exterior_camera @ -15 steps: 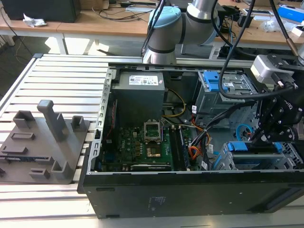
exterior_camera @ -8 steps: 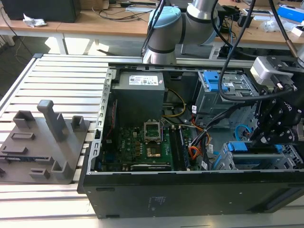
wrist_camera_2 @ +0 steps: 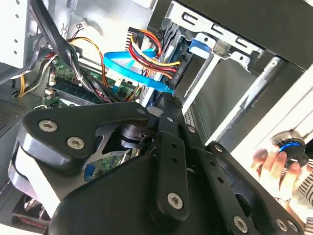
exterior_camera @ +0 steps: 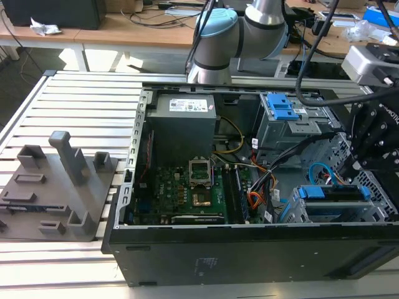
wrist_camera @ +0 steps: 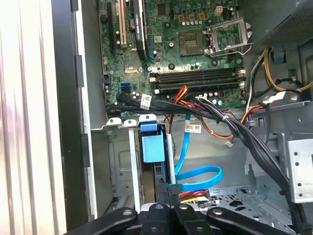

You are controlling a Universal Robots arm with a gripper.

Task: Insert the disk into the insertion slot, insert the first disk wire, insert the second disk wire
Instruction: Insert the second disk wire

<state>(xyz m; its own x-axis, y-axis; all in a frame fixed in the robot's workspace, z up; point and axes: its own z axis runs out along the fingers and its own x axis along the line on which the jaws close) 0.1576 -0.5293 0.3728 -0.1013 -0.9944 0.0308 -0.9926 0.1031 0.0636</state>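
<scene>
Disk (exterior_camera: pixel 330 194) seated in insertion slot (exterior_camera: pixel 312 215). Hand (wrist_camera: pixel 171 193) closed on second disk wire (wrist_camera: pixel 198 178) plug at disk rear, beside first disk wire (wrist_camera: pixel 193 197). Risk: misaligned plug jams; slack loop snags.

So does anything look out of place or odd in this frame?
One thing: a person's hand shows in the second wrist view beside the open computer case, close to the gripper. Inside, the light-blue flat cable loops loosely; nothing looks damaged.

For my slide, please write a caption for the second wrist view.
Gripper at the light-blue flat cable beside the drive cage, away from the motherboard.
</scene>
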